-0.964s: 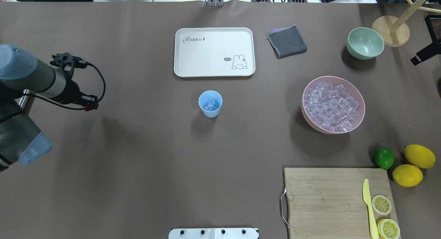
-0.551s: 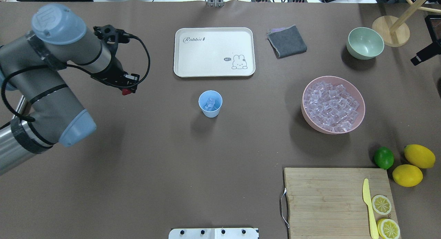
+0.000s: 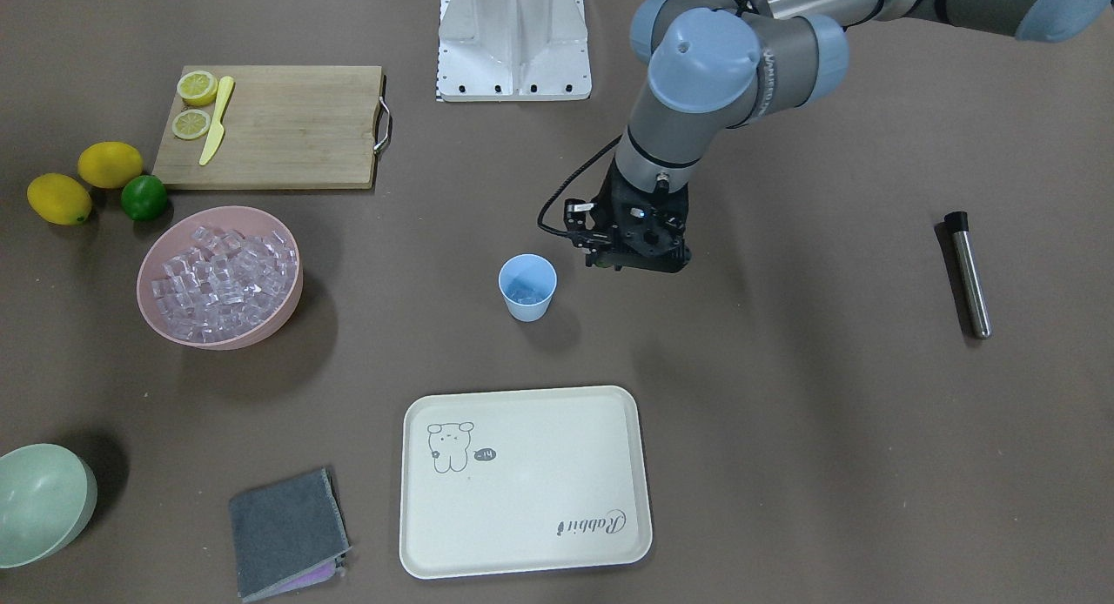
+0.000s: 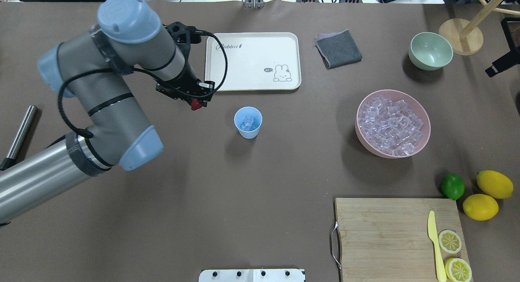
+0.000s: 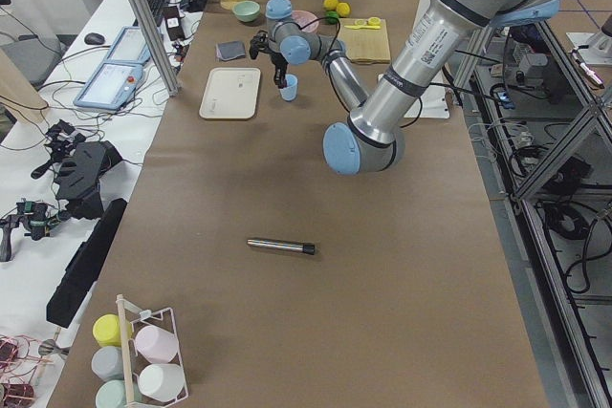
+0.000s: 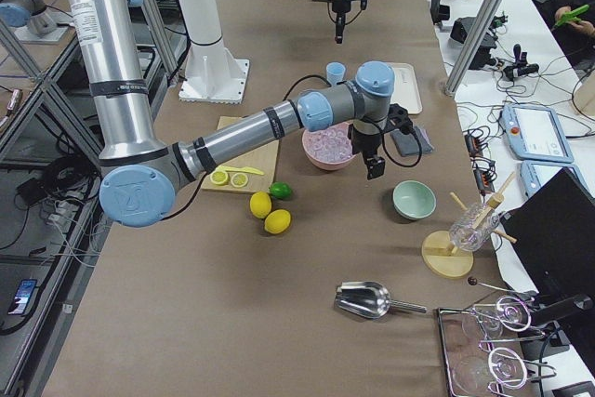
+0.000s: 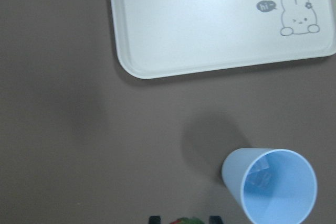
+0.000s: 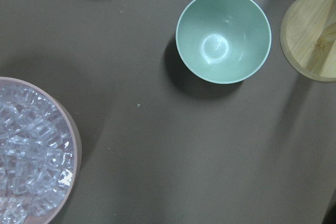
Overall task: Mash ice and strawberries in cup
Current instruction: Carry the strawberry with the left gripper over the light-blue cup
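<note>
One tray (image 4: 252,60) is lying beyond the one cup (image 3: 527,308), well clear. One pink bowl (image 4: 424,137) is holding heaped ice (image 4: 390,125) far to the cup's right. The cup is standing upright, mouth up, ringed by bare table. Just left of it, the left gripper (image 4: 196,103) is pinching one strawberry (image 7: 184,220). The right gripper (image 6: 375,168) is open.

The cup (image 4: 248,134) stands near the tray (image 4: 243,66), the bowl (image 4: 362,142) of ice (image 4: 390,123) well to its right.
</note>
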Robot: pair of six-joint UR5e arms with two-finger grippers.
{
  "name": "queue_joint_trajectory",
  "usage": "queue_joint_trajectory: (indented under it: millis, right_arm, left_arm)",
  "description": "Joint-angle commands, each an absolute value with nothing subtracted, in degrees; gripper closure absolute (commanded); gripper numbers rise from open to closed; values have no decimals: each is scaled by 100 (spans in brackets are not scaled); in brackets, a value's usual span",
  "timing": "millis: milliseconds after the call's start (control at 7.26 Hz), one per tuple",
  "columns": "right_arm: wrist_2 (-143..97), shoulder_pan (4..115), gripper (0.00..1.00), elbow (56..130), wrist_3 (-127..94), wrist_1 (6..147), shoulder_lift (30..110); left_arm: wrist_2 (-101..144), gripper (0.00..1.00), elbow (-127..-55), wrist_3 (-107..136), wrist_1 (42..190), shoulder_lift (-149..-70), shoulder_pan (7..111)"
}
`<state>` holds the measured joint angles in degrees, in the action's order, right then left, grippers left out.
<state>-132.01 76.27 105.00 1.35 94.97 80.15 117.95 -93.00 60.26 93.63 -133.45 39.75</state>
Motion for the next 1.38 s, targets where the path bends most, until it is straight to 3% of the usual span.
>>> queue_joint_trajectory:
  millis: [0,551,1239]
  right_arm:
    - [-13201,7864,2,10485,141,9518,8225]
    - [-13236,8751,1,9452,1559,9492,8411]
    - [-13148,9132,1,9177,1784,9475,8640]
  left_arm:
    - [11550,71,-9071,6485,9545,-13605,3701]
    - [11382,71,-8833,6653,9554,-13781,3559]
    - [11364,71,-8464,7049,10055,-13816,3533]
